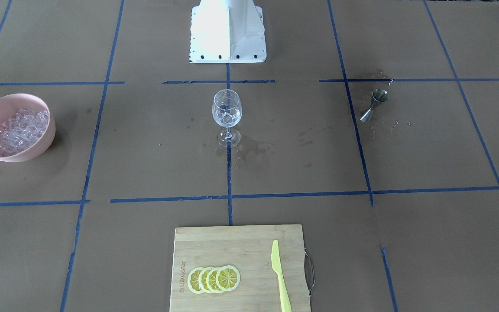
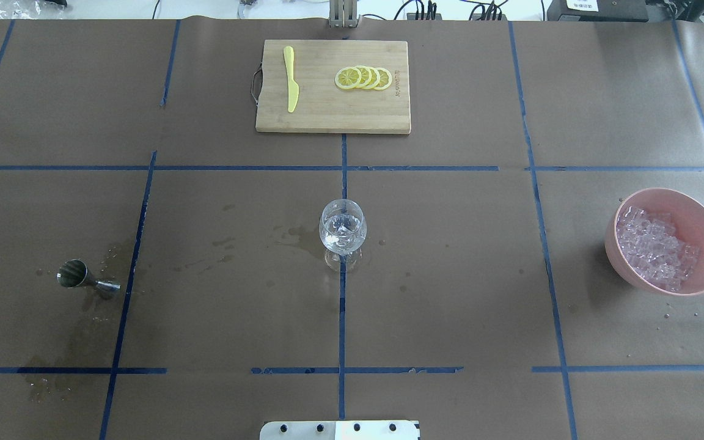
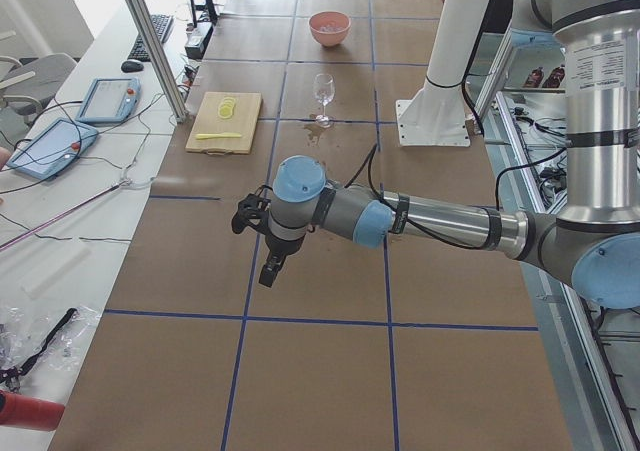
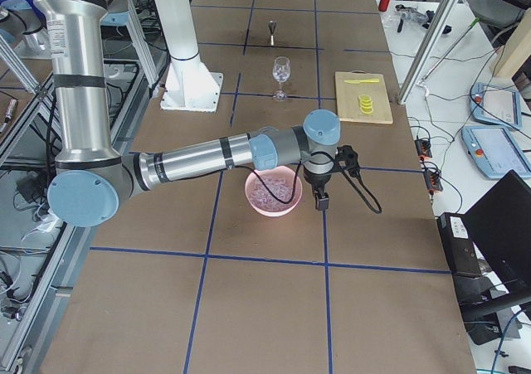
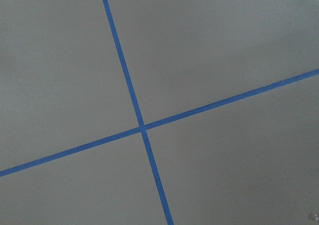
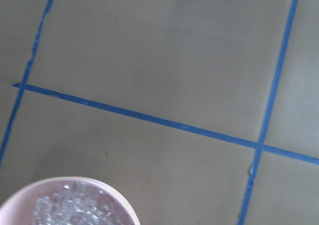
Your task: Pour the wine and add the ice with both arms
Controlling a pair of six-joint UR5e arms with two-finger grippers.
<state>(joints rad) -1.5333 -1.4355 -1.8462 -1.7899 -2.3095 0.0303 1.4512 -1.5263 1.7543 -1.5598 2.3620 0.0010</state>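
A clear wine glass [image 1: 226,113] stands upright at the table's middle, with clear ice cubes in its bowl [image 2: 343,231]; I cannot tell if wine is in it. A steel jigger [image 2: 80,276] stands on wet stains on my left side. A pink bowl [image 2: 694,214] full of ice [image 2: 654,247] stands on my right side. My left gripper [image 3: 275,266] hangs over bare paper, far from the jigger. My right gripper [image 4: 322,198] hangs just beside the bowl [image 4: 253,204]. Both show only in the side views, so I cannot tell whether they are open or shut.
A bamboo cutting board [image 2: 327,113] with lemon slices [image 2: 364,77] and a yellow knife [image 2: 291,79] lies at the far edge. The white base block [image 1: 228,39] stands at my near edge. Blue tape lines cross the brown paper. The right wrist view shows the bowl's rim [image 6: 119,195].
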